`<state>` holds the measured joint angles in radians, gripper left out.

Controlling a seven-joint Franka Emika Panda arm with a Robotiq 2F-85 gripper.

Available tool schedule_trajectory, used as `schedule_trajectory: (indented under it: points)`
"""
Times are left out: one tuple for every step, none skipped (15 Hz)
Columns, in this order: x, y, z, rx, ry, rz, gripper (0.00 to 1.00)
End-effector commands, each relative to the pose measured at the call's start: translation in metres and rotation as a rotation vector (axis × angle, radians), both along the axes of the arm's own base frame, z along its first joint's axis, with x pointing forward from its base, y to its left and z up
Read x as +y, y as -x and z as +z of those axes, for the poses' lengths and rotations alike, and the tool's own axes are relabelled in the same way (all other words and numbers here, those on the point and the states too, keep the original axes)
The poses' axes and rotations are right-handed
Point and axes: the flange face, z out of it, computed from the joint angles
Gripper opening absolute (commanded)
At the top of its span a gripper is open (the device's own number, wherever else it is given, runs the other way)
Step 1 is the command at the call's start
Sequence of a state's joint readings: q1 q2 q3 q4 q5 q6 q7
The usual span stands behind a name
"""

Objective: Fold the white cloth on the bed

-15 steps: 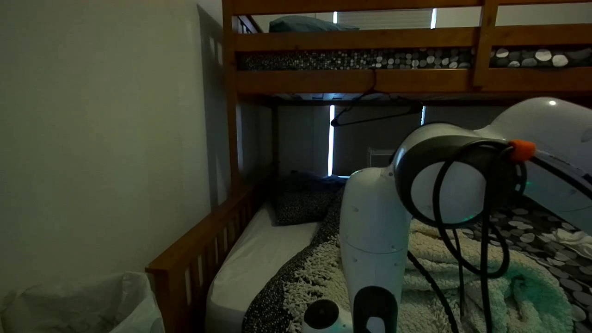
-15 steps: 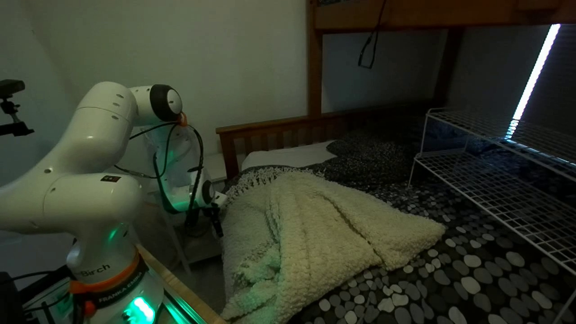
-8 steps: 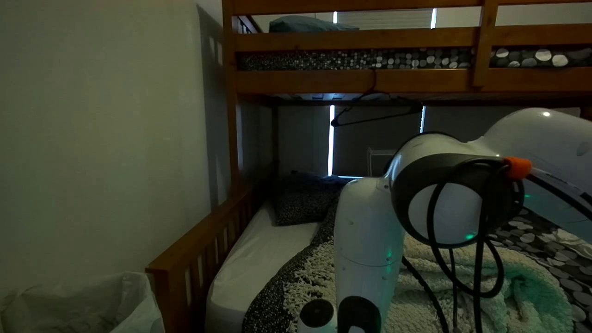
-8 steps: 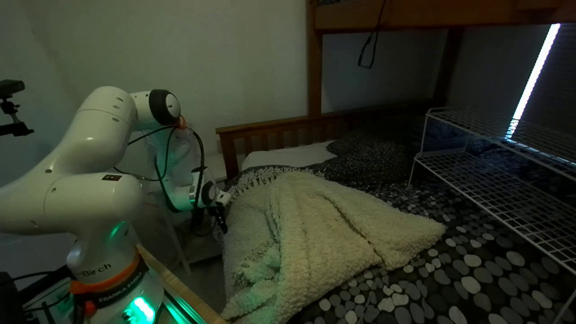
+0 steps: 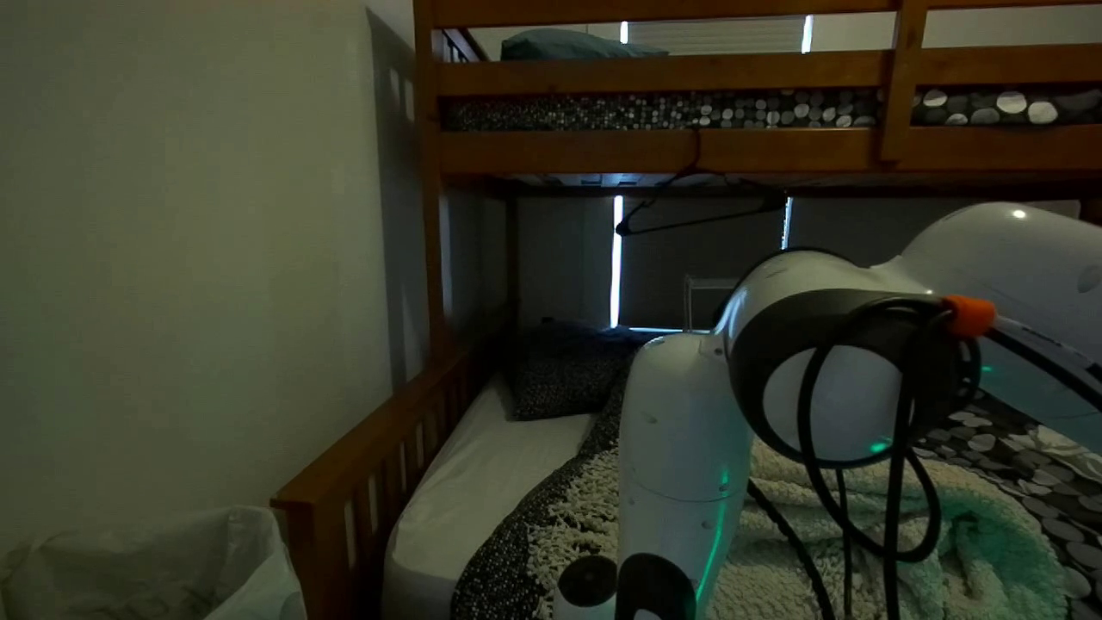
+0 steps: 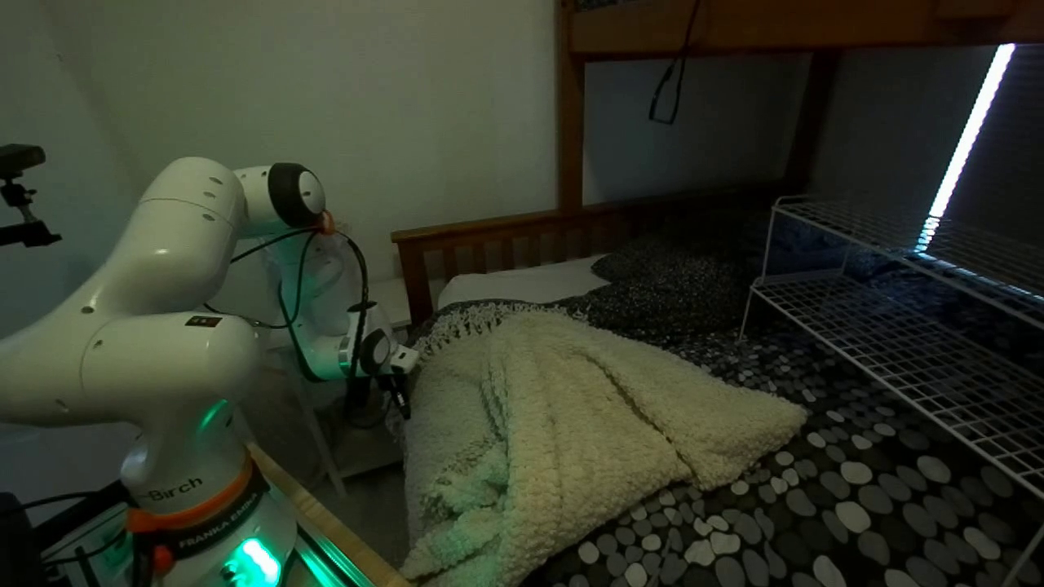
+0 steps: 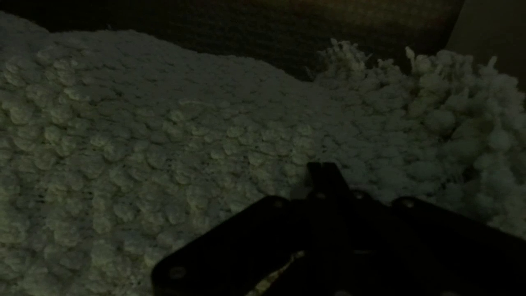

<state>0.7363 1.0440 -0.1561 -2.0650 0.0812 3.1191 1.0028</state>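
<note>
The white cloth (image 6: 571, 424), cream and nubbly, lies rumpled in broad folds over the dark patterned bedding of the bed (image 6: 489, 228). Part of the cloth (image 5: 990, 525) shows behind the arm in an exterior view. My gripper (image 6: 405, 414) points down at the cloth's side edge in an exterior view. In the dark wrist view the gripper (image 7: 322, 164) has its fingertips together against the cloth (image 7: 164, 164), right of the middle. No fold of cloth can be seen between the tips. A fringed edge runs along the right of that view.
A white wire rack (image 6: 889, 318) stands on the bed. Dark pillows (image 5: 564, 379) lie by the end rail. A black hanger (image 5: 697, 220) hangs from the upper bunk. A bin with a white liner (image 5: 172, 568) stands beside the bed post.
The arm has lowered a little, and the gripper has shifted slightly toward the cloth's edge. Its jaws have come shut. The cloth lies much as before.
</note>
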Motion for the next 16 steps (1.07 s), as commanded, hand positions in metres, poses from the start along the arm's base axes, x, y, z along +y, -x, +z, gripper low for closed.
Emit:
schedule_trajectory:
  points:
    - [0.001,0.006,0.001,0.02,-0.006,-0.026,0.01]
    - [0.004,0.012,0.005,0.058,-0.013,-0.043,0.01]
    - [0.007,0.016,0.006,0.084,-0.022,-0.048,0.01]
    - [0.013,0.024,0.011,0.126,-0.032,-0.056,0.01]
    - [0.017,0.029,0.013,0.151,-0.036,-0.06,0.01]
    - [0.024,0.035,0.016,0.18,-0.055,-0.054,0.01]
    - [0.027,0.038,0.018,0.196,-0.056,-0.056,0.01]
    - [0.03,0.039,0.02,0.201,-0.063,-0.057,0.01]
    - [0.029,0.04,0.022,0.2,-0.055,-0.067,0.01]
    - [0.029,0.041,0.025,0.198,-0.057,-0.072,0.01]
    - [0.028,0.04,0.028,0.178,-0.058,-0.074,0.01]
    - [0.028,0.042,0.037,0.163,-0.062,-0.076,0.01]
    - [0.029,0.045,0.046,0.167,-0.067,-0.077,0.01]
    - [0.025,0.049,0.065,0.114,-0.05,-0.079,0.01]
    - [0.022,0.053,0.08,0.086,-0.05,-0.079,0.01]
    - [0.015,0.058,0.104,0.027,-0.062,-0.083,0.01]
